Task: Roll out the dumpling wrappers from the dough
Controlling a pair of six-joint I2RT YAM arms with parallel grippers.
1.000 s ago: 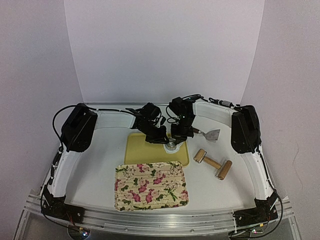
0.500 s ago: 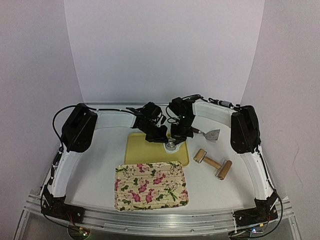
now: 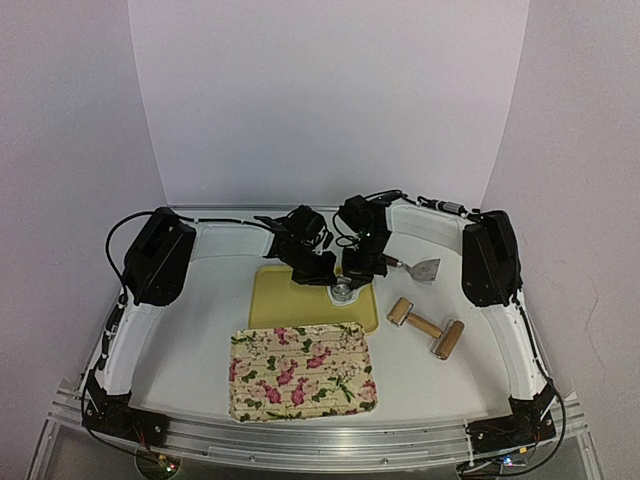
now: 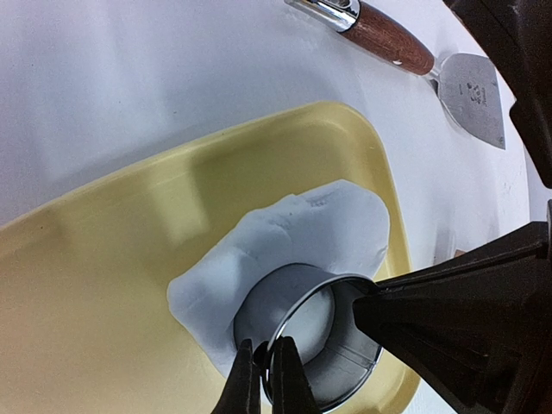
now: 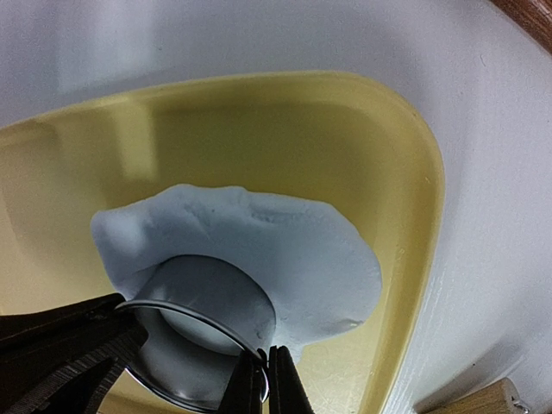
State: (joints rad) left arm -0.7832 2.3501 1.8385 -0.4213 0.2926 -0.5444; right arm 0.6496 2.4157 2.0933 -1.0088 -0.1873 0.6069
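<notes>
A flattened white dough sheet (image 4: 302, 233) lies on the yellow board (image 3: 275, 295). A metal ring cutter (image 4: 345, 362) stands pressed into the dough; it also shows in the right wrist view (image 5: 216, 293) and the top view (image 3: 343, 291). A round disc of dough (image 4: 312, 323) shows inside the ring. My left gripper (image 4: 267, 366) is shut on the ring's rim on one side. My right gripper (image 5: 266, 371) is shut on the rim on the opposite side. Both grippers meet over the board's right end (image 3: 340, 280).
A floral tray (image 3: 300, 370) lies in front of the board. A wooden rolling pin (image 3: 426, 327) lies to the right. A metal scraper with a wooden handle (image 3: 425, 268) lies behind it, also in the left wrist view (image 4: 470, 86).
Both grippers with the ring have shifted very slightly toward the back of the board. Nothing else has moved.
</notes>
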